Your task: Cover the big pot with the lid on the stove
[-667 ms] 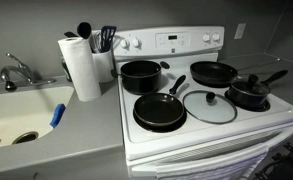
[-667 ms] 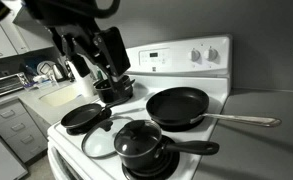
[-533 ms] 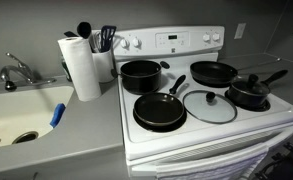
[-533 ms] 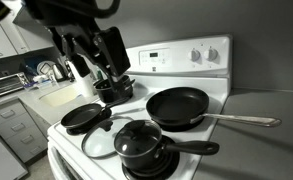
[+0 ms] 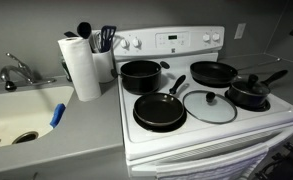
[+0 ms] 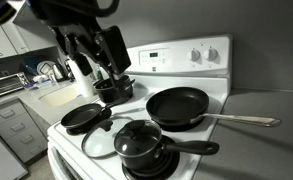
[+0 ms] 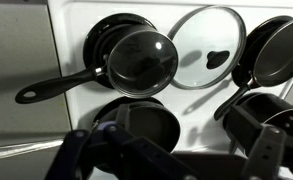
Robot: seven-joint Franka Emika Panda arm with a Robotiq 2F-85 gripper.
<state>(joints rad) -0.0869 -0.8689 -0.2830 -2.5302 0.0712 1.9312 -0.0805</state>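
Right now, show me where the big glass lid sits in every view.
In an exterior view: the lid lies just right of centre.
In an exterior view: bottom, left of centre.
Wrist view: top, right of centre.
Shared landmark: the long-handled saucepan, next to it in all three.

Stove (image 5: 216, 135) white all over, cooktop and back panel alike. Big pot (image 5: 140, 75) black inside and out. Lid (image 5: 210, 106) clear glass, silvery metal rim, black centre knob. Front frying pan (image 5: 159, 111) black. Rear frying pan (image 5: 214, 73) black, its handle (image 6: 248, 121) bare steel grey in an exterior view. Saucepan (image 5: 248, 93) black, dark see-through top. Paper towel roll (image 5: 84, 68) plain white, no print. Utensils (image 5: 104, 38) black. Sink (image 5: 31, 102) cream, faucet (image 5: 18, 70) chrome, blue item (image 5: 57, 115) on the sink edge. Surface (image 5: 86, 130) light grey, wall (image 5: 26, 25) darker grey. Gripper (image 7: 176, 150) black.
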